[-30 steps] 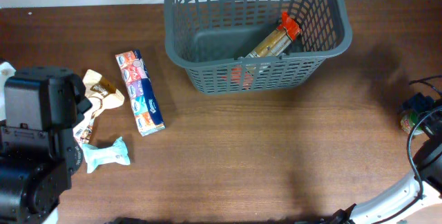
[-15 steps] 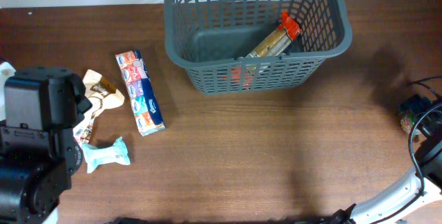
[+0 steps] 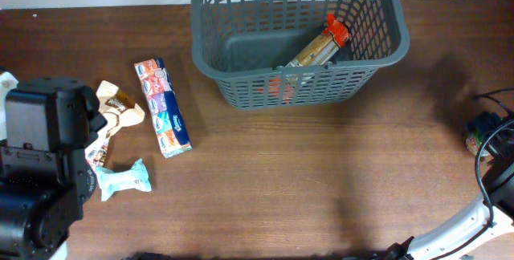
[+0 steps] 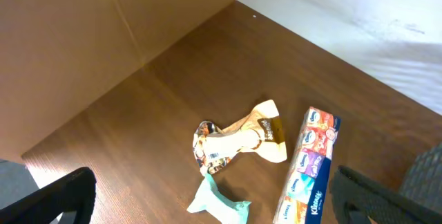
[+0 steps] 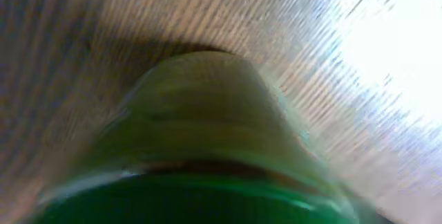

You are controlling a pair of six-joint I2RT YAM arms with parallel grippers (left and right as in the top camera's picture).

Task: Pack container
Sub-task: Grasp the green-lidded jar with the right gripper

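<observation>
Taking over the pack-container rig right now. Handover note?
Left gripper: open, empty, over the left of the brown wooden table.
Right gripper: at the table's right edge, close against a blurred green item; grip cannot be told.
Large dark grey plastic lattice basket: far centre.
Done: long brown packet with an orange-red end is inside.
Left: colourful rectangular tissue pack, beige-brown crumpled wrapper, mint-green packet, green item.

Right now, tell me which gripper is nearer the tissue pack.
Left. The left gripper hovers beside the tissue pack; the right gripper is far across the table.
</observation>
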